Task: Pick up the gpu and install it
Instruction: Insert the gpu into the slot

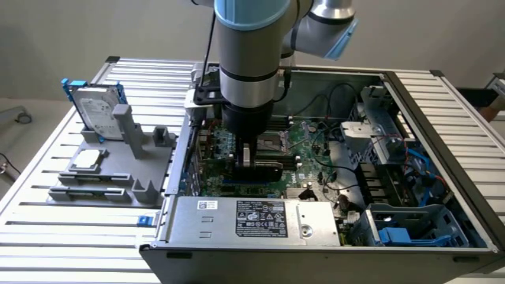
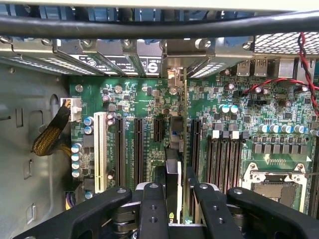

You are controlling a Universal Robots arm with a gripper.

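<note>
While the gpu (image 1: 264, 173) is pinched edge-on between the pressed-together fingers of the gripper (image 1: 252, 161), it is seen in the exterior view at the gripper's 6 o'clock. There it is held straight beneath the wrist, low over the motherboard (image 1: 316, 139) inside the open computer case (image 1: 410, 89). Its long axis is laid from 9 to 3 o'clock in that view, with one end pointed toward the case's rear wall at 9 o'clock.

From the wrist view the gpu (image 2: 172, 172) is presented as a thin dark slab between the fingers (image 2: 152, 209). It is lined up parallel to the black expansion slots (image 2: 138, 144), and its far end is directed at the rear bracket openings (image 2: 219, 69).

The coming move is judged to turn on this alignment of card edge with slot.

The slot directly under the card is covered by the card itself (and by the gripper (image 2: 178, 211)), so it cannot be told whether the edge connector has entered it. The silver end bracket is hard to separate from the rear metalwork.

At 9 o'clock from the case, well apart, the hard drive (image 1: 99, 112) and the CPU chip (image 1: 88, 158) are seated on a gray fixture (image 1: 118, 183).
</note>
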